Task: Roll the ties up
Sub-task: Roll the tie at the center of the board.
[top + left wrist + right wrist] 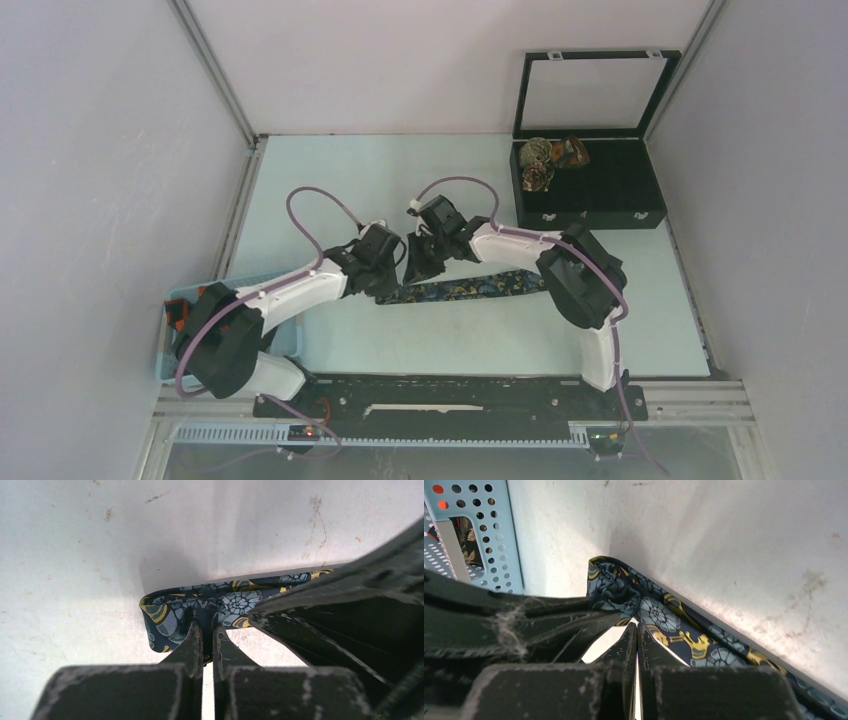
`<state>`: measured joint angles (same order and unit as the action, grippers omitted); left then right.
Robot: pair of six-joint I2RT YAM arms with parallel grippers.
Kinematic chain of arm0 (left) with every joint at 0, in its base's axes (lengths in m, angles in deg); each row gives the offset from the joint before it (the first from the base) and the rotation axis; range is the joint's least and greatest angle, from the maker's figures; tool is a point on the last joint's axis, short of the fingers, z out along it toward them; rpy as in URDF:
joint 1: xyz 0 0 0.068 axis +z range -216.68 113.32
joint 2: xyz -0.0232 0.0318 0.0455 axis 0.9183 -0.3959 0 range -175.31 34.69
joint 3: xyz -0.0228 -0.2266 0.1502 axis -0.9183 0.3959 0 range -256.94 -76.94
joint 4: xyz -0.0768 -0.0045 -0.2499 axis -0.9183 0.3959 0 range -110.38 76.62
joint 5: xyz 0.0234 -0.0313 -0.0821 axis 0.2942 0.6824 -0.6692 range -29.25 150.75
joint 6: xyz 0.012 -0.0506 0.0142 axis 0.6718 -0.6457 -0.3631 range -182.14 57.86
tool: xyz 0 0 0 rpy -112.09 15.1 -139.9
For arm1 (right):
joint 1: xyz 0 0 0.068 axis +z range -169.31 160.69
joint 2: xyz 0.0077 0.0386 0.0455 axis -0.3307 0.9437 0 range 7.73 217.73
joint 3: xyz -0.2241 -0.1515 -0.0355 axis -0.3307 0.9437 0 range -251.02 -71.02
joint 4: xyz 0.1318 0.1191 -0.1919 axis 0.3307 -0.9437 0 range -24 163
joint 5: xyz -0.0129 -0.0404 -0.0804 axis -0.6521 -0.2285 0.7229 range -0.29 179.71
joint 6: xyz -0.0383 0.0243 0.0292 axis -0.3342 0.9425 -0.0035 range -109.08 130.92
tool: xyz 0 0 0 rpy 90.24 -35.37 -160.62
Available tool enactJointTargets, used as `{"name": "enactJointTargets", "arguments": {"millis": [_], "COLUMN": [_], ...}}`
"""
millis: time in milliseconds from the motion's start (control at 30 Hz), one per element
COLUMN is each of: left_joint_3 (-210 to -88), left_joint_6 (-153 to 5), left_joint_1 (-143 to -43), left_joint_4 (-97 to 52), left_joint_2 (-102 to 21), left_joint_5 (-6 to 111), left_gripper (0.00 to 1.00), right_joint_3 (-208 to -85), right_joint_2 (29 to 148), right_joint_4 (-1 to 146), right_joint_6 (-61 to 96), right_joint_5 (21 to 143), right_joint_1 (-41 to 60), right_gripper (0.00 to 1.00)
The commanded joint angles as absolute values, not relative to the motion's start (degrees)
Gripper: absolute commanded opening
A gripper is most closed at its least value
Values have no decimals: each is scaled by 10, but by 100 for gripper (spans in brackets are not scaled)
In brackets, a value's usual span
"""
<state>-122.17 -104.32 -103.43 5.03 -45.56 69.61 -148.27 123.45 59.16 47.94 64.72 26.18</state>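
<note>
A dark navy tie point(470, 288) with yellow and blue figures lies flat across the table, running left to right. My left gripper point(207, 626) is shut on its folded left end point(200, 605), with fabric pinched between the fingertips. My right gripper point(636, 626) is shut right beside it, its tips touching the tie point(659, 617) just past the fold; I see no cloth between its jaws. From above, both grippers point(392, 285) point(422, 268) meet over that end. Three rolled ties point(541, 162) sit as small coils in the black box.
The black case point(600, 215) with its raised glass lid point(592, 90) stands at the back right. A light blue perforated basket point(288, 338) sits at the left edge point(499, 540), with patterned fabric point(466, 545) inside. Grey walls enclose the table on three sides.
</note>
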Motion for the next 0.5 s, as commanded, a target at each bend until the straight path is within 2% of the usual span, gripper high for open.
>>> {"name": "enactJointTargets", "arguments": {"millis": [0, 100, 167, 400, 467], "left_joint_3": [-1240, -1242, -1241, -1225, -1217], "left_joint_6": [-1050, -1049, -1048, -1057, -1055], "left_joint_1": [-1042, -1044, -1046, -1048, -1048], "left_joint_4": [37, 33, 28, 3, -10], "left_joint_2": [-471, -478, -479, -465, -458], "left_joint_5": [683, 677, 673, 661, 653], "left_gripper": [0, 1, 5, 29, 33], "right_joint_3": [-1466, -1456, -1450, -1442, -1442], "right_joint_2": [1184, 1173, 1168, 1164, 1163], "right_joint_4": [572, 571, 571, 572, 574], "right_joint_6": [462, 461, 460, 459, 461], "right_joint_5": [661, 659, 657, 649, 648], "right_joint_1": [254, 247, 245, 243, 242], "right_gripper": [0, 0, 0, 0, 0]}}
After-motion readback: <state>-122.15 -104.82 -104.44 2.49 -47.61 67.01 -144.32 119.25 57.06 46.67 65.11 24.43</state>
